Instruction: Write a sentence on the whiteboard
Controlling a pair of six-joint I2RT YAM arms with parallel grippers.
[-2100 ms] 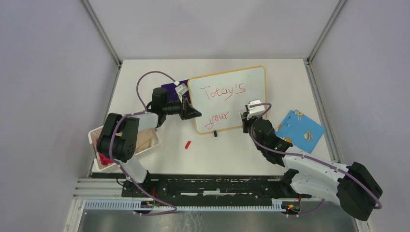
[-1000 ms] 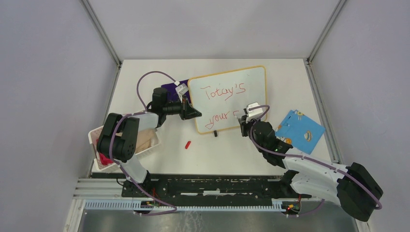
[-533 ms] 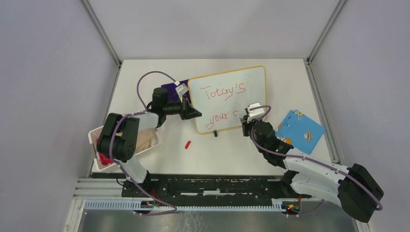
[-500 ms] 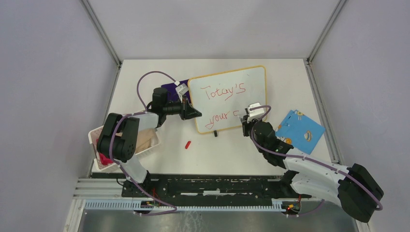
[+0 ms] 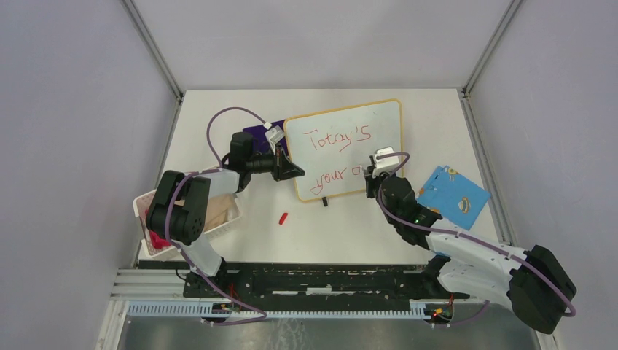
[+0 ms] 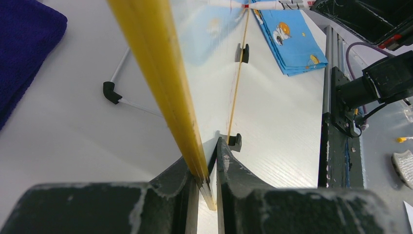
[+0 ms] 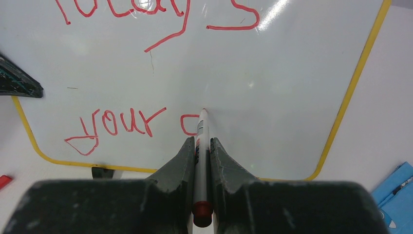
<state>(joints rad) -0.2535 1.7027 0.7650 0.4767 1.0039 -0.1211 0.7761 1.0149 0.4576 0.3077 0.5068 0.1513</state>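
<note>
Mostly done I'd say: the whiteboard [image 5: 342,149] sits on the counter [image 5: 328,226], left tool [image 6: 207,163] clamped on its yellow edge, the sentence [image 7: 126,122] reads "Totay's your" plus one loop, and the right tool [image 7: 200,142], pinching the marker [image 7: 201,126], has the last word left.

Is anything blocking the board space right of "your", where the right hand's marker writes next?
Nothing visible. The marker in the right hand touches the whiteboard beside the started letter; the surface rightward is bare to the yellow frame. The left hand grips the opposite edge.
</note>
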